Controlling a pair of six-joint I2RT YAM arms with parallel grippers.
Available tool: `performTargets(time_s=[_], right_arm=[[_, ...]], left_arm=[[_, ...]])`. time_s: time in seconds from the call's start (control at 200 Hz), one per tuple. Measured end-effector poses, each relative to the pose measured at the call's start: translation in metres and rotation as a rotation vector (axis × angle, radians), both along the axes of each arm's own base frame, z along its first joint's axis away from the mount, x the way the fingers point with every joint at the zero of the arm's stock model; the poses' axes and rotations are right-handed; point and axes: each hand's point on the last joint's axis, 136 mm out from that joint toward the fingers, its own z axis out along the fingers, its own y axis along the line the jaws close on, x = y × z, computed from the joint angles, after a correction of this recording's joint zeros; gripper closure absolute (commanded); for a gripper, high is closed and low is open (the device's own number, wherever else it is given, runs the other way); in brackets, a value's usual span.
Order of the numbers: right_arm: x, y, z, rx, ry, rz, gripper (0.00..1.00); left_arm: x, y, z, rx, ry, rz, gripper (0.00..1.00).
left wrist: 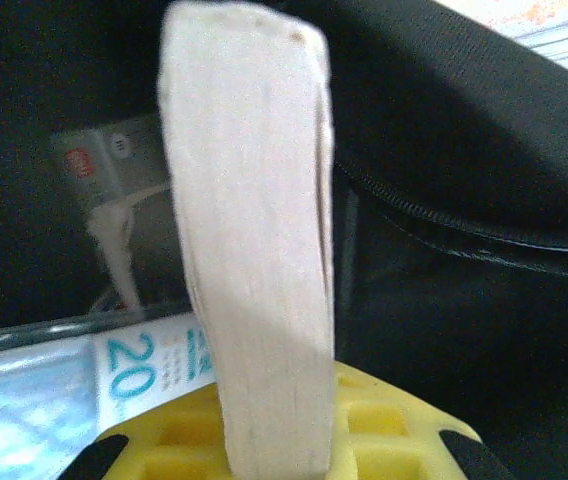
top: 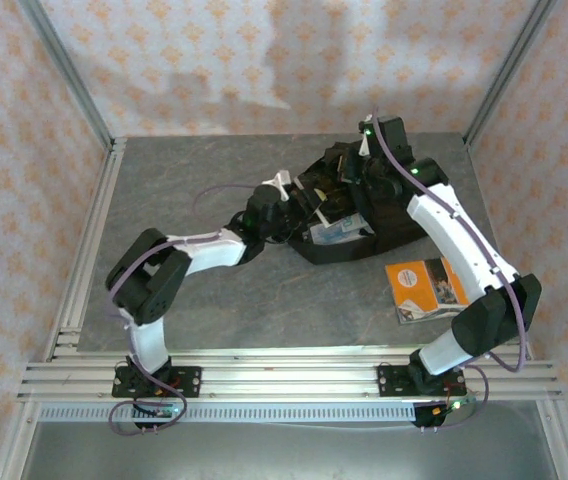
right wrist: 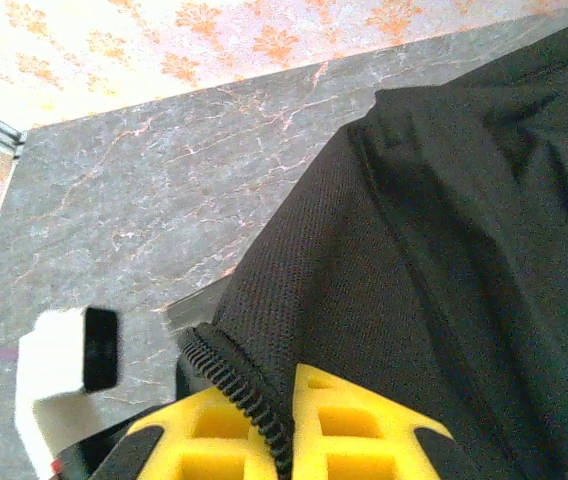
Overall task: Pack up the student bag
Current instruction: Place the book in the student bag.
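Inward, both arms bent, over student bag [top: 384,240]

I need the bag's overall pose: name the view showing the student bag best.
Top external: most of the student bag lies on the table. Left wrist shows its dark inside and zipper; right wrist, its zippered rim in the right gripper.

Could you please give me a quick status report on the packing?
Left claw shut on a book, at the student bag mouth. Right claw shut on its zipper edge. Orange book lies on the table beside it.
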Motion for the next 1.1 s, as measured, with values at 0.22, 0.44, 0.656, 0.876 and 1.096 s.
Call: performTargets(time_s=[0.22, 0.44, 0.656, 0.876, 1.096], right_arm=[[0.009, 0.008, -0.003, 0.091, 0.015, -0.043, 1.0], [0.022, 0.012, -0.014, 0.117, 0.029, -0.072, 1.0], [0.028, 0.003, -0.013, 0.103, 0.014, -0.106, 0.94], [0.038, -0.009, -0.018, 0.119, -0.002, -0.154, 0.82], [0.037, 0.007, -0.032, 0.125, 0.022, -0.118, 0.63]], left_arm=[[0.049, -0.07, -0.033, -0.071, 0.048, -0.056, 0.63], [0.049, -0.082, -0.062, -0.09, 0.139, -0.091, 0.42], [0.029, -0.053, -0.03, 0.034, 0.119, -0.098, 0.33], [0.003, -0.007, 0.037, 0.072, -0.014, -0.074, 0.18], [-0.027, 0.039, 0.021, 0.2, 0.021, 0.01, 0.19]])
